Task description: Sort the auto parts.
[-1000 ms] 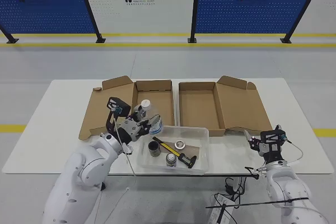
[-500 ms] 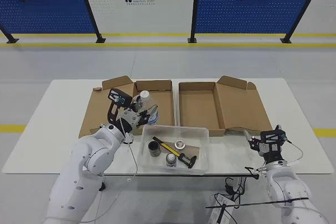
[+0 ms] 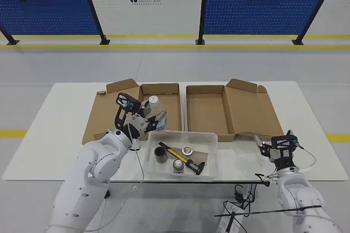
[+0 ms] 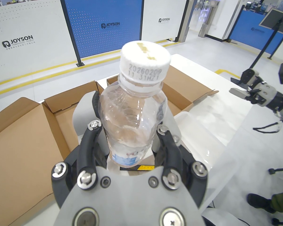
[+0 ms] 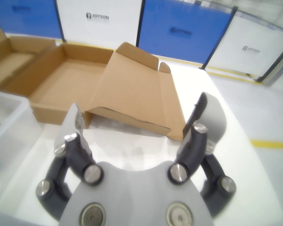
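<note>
Jaws of the left gripper [image 4: 128, 128] pinch a clear plastic bottle [image 4: 134, 109] around its lower body, one finger on each side. White ribbed cap on top with two lines of stamped code on its side; blue-and-white label at the bottle's base, print too hidden to read. In the top view the bottle [image 3: 154, 110] hangs over the tray of the left cardboard box [image 3: 163, 96], near the far left corner of the clear plastic bin [image 3: 212, 140]. Bin contents: a dark can [image 3: 160, 154], a second round metal-topped part [image 3: 178, 165], a yellow-handled tool [image 3: 174, 151], a small silvery ring [image 3: 188, 151] and a black part [image 3: 195, 167], all lying on a brown liner. Right cardboard box [image 3: 205, 113] open, flaps out, tray bare. Right gripper [image 5: 138, 105] well above the white table [image 3: 64, 134], near the right box's front flap, jaws spread wide with nothing between them. Fence panels behind carry logos.
</note>
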`<state>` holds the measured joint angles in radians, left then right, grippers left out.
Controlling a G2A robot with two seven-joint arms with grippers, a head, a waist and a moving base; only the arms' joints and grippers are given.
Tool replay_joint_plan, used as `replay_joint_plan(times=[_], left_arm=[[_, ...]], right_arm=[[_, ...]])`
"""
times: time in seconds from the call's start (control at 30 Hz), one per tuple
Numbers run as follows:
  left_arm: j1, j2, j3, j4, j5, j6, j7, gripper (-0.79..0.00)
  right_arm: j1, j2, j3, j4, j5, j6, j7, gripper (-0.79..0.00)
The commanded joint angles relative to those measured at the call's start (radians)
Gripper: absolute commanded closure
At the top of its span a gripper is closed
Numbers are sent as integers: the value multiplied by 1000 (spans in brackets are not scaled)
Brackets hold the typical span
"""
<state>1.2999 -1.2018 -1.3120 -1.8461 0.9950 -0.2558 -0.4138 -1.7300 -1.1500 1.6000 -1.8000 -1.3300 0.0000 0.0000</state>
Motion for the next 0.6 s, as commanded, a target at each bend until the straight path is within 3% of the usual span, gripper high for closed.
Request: replay_joint_plan(times=[0.0, 0.33, 0.57], left_arm=[[-37, -4, 17, 21, 4, 7, 14, 0], [-215, -35, 130, 289, 43, 68, 161, 0], [-281, -56, 187, 492, 65, 105, 245, 0]], right_arm=[[0, 0, 0, 0, 0, 0, 0, -785], [0, 0, 0, 0, 0, 0, 0, -785], [0, 0, 0, 0, 0, 0, 0, -785]])
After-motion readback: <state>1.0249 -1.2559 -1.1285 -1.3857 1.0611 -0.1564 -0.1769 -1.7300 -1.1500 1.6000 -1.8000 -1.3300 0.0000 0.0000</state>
